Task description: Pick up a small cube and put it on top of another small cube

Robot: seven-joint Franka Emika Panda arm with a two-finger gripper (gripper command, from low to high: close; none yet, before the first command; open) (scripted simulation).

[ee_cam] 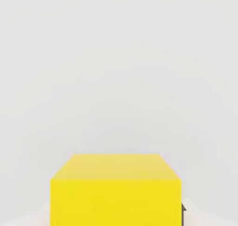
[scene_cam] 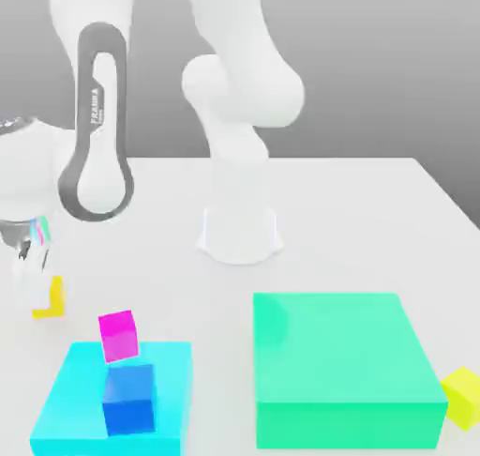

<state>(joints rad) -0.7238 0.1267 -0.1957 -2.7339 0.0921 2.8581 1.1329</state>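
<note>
The small golden-yellow cube (scene_cam: 52, 299) rests on the white table (scene_cam: 375, 201) at the exterior view's left. My gripper (scene_cam: 36, 274) reaches down over it and hides part of it. In the hand view the cube (ee_cam: 115, 188) sits between the fingers, and one dark fingertip (ee_cam: 183, 214) presses against its side, so the gripper (ee_cam: 115, 218) is shut on it. A magenta cube (scene_cam: 119, 335) of similar size stands slightly tilted behind a blue cube (scene_cam: 128, 398), to the right of my gripper.
The blue cube stands on a flat cyan block (scene_cam: 80, 412). A large green block (scene_cam: 342, 365) fills the front right. A paler lemon-yellow cube (scene_cam: 461, 395) lies beside it at the right edge. The arm's white base (scene_cam: 239, 229) stands mid-table.
</note>
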